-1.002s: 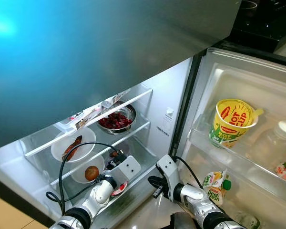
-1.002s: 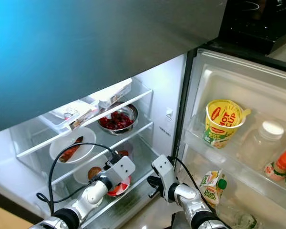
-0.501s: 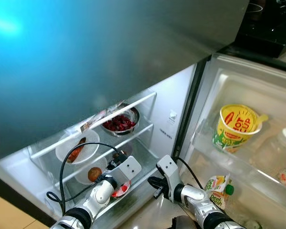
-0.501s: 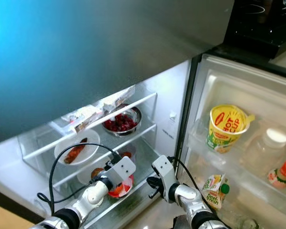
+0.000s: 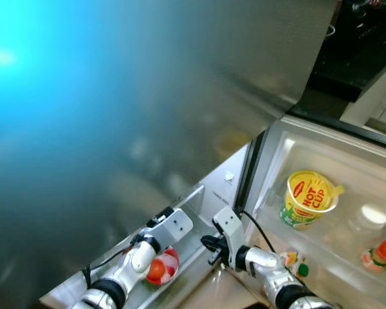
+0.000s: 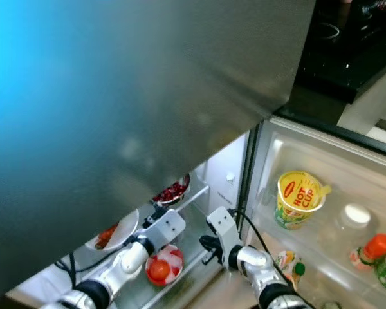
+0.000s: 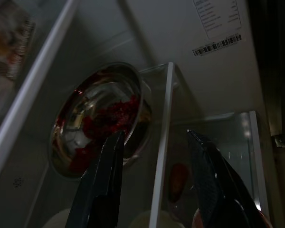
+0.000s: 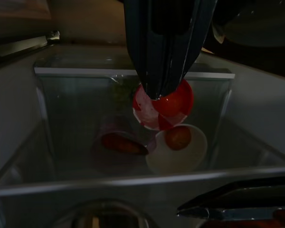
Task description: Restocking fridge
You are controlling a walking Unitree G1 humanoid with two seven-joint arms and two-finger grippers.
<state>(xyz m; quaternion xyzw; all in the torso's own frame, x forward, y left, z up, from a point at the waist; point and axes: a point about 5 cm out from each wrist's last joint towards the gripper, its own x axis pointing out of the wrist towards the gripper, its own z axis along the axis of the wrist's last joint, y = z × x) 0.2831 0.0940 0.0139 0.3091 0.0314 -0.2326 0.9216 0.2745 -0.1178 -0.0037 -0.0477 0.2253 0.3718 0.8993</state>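
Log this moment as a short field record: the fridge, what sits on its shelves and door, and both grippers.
fridge: open, door swung to the robot's right
steel bowl: on a glass shelf, holds dark red pieces
red-and-white bowl: low in the fridge, holds a tomato
door shelf: yellow Hot Cup, white-capped bottle, orange-capped bottle
left gripper: open, pointing at the steel bowl, holding nothing
right gripper: low at the fridge opening, fingers hard to read
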